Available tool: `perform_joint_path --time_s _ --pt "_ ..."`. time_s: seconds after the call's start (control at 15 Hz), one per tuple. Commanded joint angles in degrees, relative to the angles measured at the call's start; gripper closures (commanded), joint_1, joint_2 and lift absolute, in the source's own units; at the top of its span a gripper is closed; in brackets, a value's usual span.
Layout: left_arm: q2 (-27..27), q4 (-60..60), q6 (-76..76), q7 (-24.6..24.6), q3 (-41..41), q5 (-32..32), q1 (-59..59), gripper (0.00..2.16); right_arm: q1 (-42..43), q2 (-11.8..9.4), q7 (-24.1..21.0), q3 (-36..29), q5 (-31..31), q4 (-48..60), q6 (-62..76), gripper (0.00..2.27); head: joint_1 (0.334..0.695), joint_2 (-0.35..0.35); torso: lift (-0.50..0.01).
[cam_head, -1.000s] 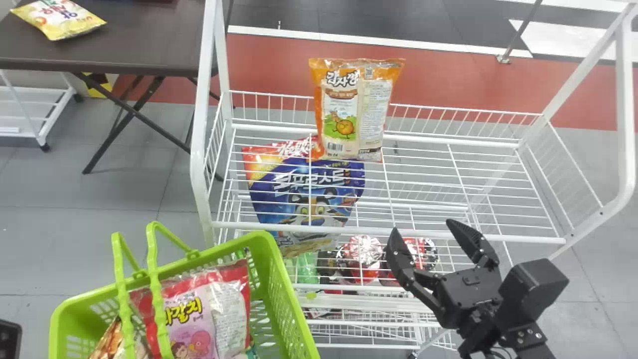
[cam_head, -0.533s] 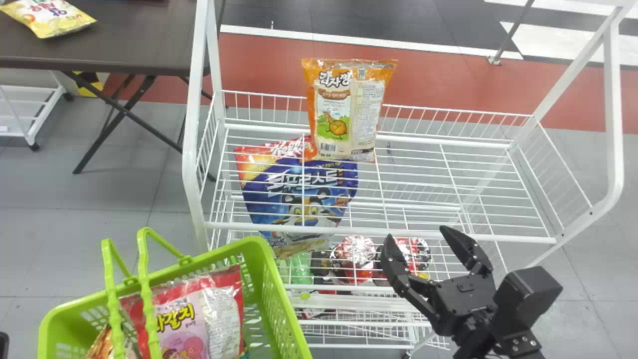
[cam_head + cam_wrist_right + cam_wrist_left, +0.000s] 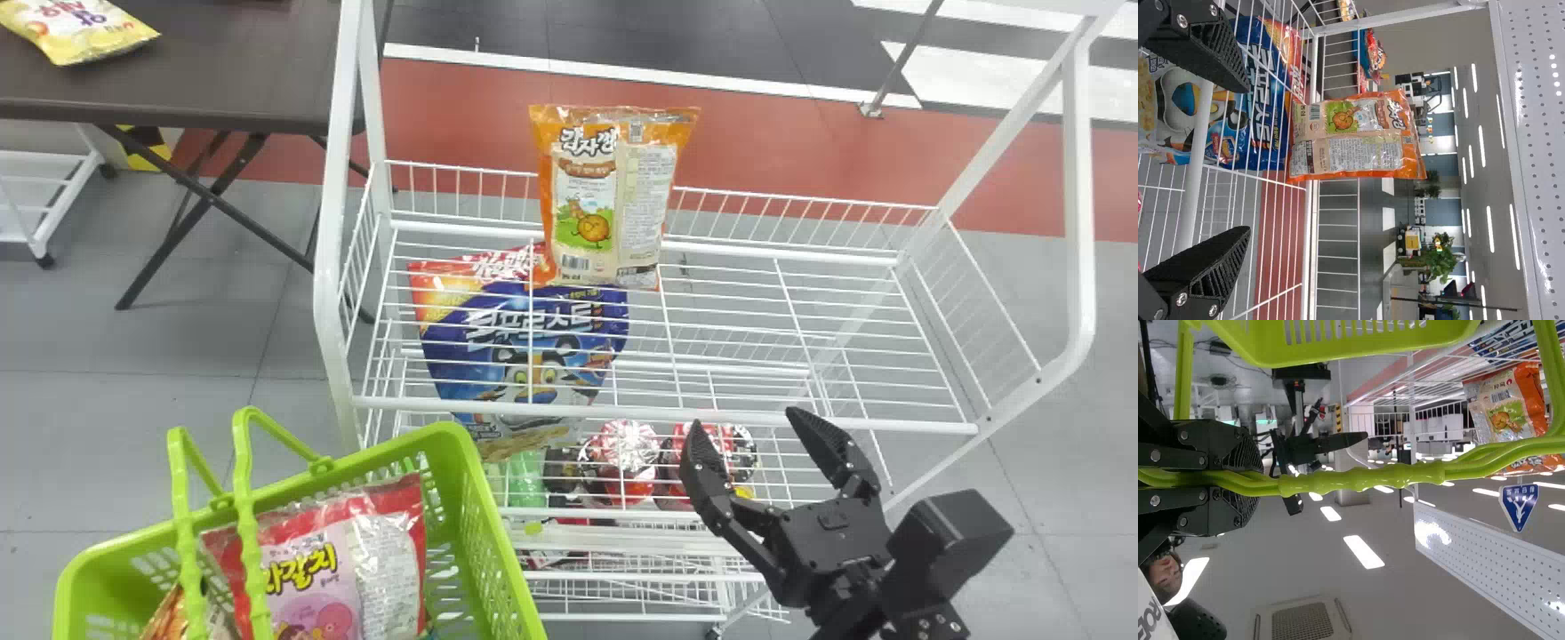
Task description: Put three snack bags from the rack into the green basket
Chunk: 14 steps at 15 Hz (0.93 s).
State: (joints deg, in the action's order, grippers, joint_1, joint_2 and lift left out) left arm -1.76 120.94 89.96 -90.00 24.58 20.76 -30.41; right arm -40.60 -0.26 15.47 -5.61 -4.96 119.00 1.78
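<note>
Head view: a white wire rack (image 3: 1078,222) fills most of the scene, with the green basket (image 3: 498,524) at lower left. Seen through the wires is a blue bag (image 3: 507,356), one level down. Red-and-pink snack bag (image 3: 320,569): inside the basket. Right gripper (image 3: 745,427): fingers spread, empty, near the rack's front. Left gripper (image 3: 1248,480): clenched on the basket's handles (image 3: 1365,478). Orange snack bag (image 3: 613,196): upright on the rack's upper level.

Grey floor (image 3: 178,373) with a red band (image 3: 800,151), dark folding table (image 3: 222,71), bright ceiling lights (image 3: 1363,552)
</note>
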Motion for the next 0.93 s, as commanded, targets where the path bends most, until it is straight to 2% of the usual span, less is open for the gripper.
perform_joint_path --time_s 0.0,0.87 --pt "-0.1 0.0 0.1 -0.6 -0.1 0.0 -0.1 2.15 -0.2 0.3 0.0 0.0 0.0 0.0 0.4 0.07 0.695 -0.177 0.0" --pt "-0.1 -0.2 0.1 -0.6 -0.1 0.0 -0.3 2.15 -0.8 0.3 0.0 -0.2 -0.3 0.0 0.5 0.08 0.695 -0.183 0.0"
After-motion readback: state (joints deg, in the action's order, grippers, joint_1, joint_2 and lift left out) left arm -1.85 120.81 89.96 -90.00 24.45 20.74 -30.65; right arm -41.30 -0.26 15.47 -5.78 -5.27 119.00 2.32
